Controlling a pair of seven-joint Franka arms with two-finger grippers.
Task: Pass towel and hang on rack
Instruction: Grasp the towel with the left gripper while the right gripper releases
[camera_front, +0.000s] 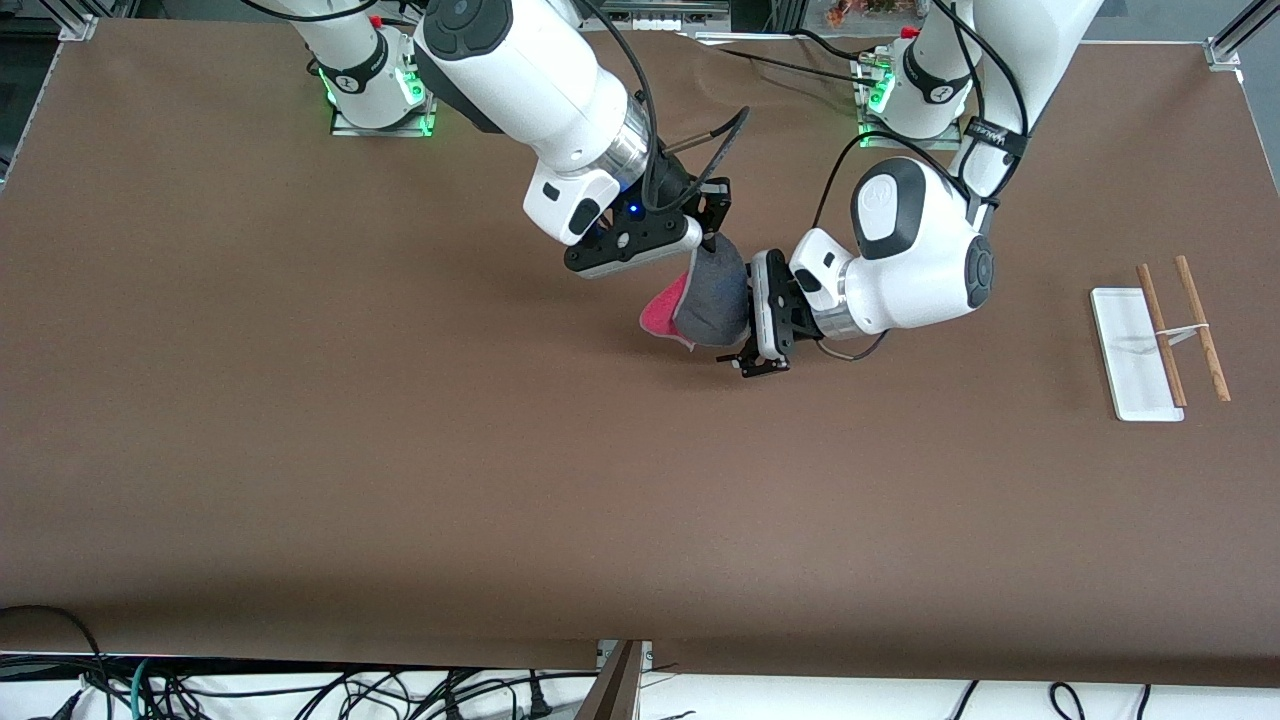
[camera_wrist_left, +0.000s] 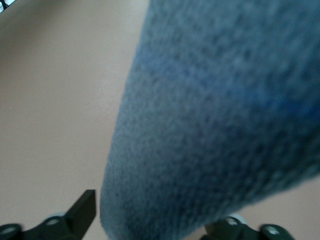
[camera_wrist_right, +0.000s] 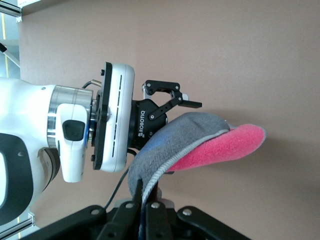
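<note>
1. The small dark grey folded towel with the bright pink-red underside (camera_front: 712, 298) hangs in the air over mid-table, pinched at its top edge by the right gripper (camera_front: 706, 240), whose fingers are clamped tight on the cloth.
2. The left gripper (camera_front: 758, 338) is right at the towel's hanging body. In the left wrist view the grey cloth fills the gap between its spread fingers (camera_wrist_left: 80, 210), so they're around it but not squeezing yet.
3. The towel's long axis drops from the right fingers toward the left ones, so the left just needs to pinch.
4. The little rack with a white flat base and two thin wooden rods (camera_front: 1160, 335) sits well apart, toward the left arm's end, with bare brown table between.
</note>
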